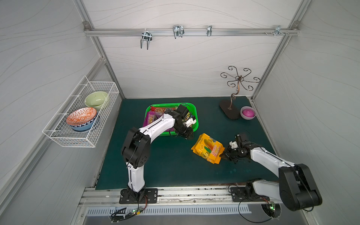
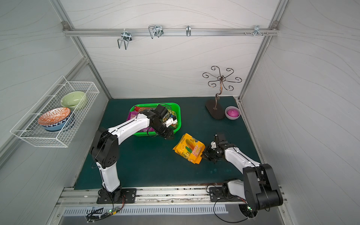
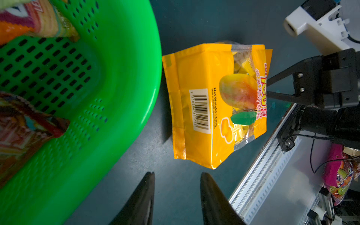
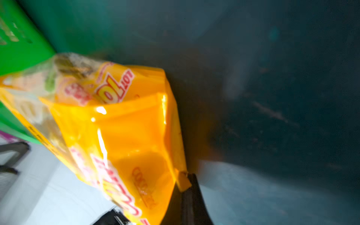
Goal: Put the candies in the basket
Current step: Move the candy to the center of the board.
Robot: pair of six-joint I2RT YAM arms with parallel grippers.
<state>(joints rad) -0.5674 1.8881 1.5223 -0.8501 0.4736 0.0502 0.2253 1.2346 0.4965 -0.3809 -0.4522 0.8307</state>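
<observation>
Currently: yellow-orange bag (image 1: 207, 149) lying on table (image 1: 165, 165), outside basket (image 1: 194, 109), just beside its near corner. Right gripper (image 1: 223, 155) fingers pressing together, pinching bag's edge away from basket. Left gripper (image 3: 177, 175) hovering above table by basket's near rim, fingers (image 3: 144, 194) standing spread, holding nothing. Purple bag (image 1: 150, 118), red bag (image 1: 155, 107) sitting inside basket; other packets there partly hidden by left arm.

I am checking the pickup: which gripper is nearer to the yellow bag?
Right. The right gripper is shut on the yellow bag; the left gripper hangs open beside the basket, apart from the bag.
</observation>
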